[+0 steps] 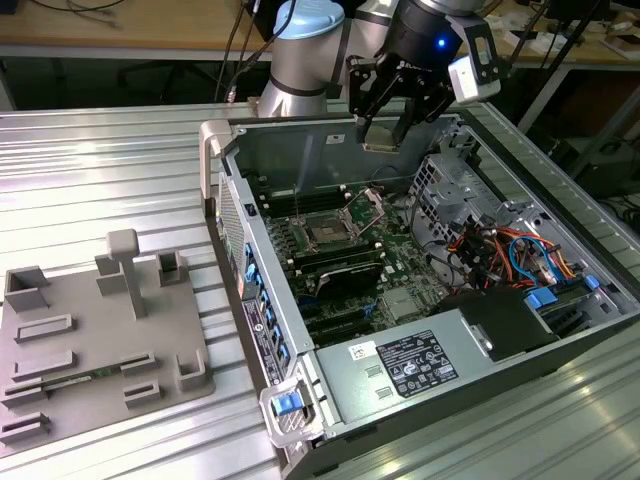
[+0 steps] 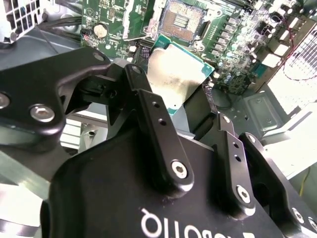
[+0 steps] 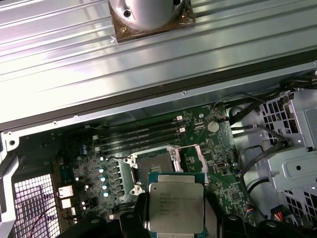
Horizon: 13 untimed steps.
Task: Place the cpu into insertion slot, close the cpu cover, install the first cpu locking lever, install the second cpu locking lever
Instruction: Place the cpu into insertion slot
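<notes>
Exterior view first: gripper (image 1: pixel 384 126) clenched on the cpu (image 1: pixel 378 140), pinching two opposite edges, chip held flat and high over the open computer case (image 1: pixel 214 160). Insertion slot (image 1: pixel 328 232) down on the board at about seven o'clock from the chip, well apart and lower. Cpu cover (image 1: pixel 367 207) tipped up, open, just beside the slot at its two o'clock (socket bare, nothing seated). In the first wrist view, silver top of the cpu (image 3: pixel 176 207) toward the camera, sides roughly parallel to those of the insertion slot (image 3: pixel 154 167). Square part, so no long axis to mind; only the sideways offset and the height. Not yet placed.
</notes>
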Tool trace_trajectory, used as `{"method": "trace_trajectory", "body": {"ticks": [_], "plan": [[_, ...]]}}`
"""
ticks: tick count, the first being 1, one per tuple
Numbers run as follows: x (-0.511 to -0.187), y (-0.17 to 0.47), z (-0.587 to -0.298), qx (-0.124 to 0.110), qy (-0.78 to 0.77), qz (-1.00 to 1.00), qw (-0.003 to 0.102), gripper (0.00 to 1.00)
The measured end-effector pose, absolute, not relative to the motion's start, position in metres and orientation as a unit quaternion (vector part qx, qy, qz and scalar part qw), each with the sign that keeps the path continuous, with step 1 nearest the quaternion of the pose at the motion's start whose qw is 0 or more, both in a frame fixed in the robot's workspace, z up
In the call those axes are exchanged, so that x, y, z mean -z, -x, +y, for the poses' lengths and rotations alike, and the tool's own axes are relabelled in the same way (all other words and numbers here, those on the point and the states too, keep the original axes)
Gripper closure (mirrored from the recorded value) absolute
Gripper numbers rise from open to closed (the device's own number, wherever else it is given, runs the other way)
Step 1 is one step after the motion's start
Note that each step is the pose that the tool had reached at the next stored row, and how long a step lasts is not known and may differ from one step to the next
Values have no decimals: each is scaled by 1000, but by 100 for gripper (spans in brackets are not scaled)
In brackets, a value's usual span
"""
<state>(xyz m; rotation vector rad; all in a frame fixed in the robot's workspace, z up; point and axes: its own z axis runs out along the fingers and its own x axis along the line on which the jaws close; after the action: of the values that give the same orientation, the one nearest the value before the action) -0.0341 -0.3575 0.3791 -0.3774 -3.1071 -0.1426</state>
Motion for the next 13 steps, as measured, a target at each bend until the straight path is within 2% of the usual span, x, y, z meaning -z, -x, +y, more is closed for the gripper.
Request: {"method": "trace_trajectory", "body": {"ticks": [13], "plan": [[-379, 36, -358, 46, 142, -989, 3, 46]]}}
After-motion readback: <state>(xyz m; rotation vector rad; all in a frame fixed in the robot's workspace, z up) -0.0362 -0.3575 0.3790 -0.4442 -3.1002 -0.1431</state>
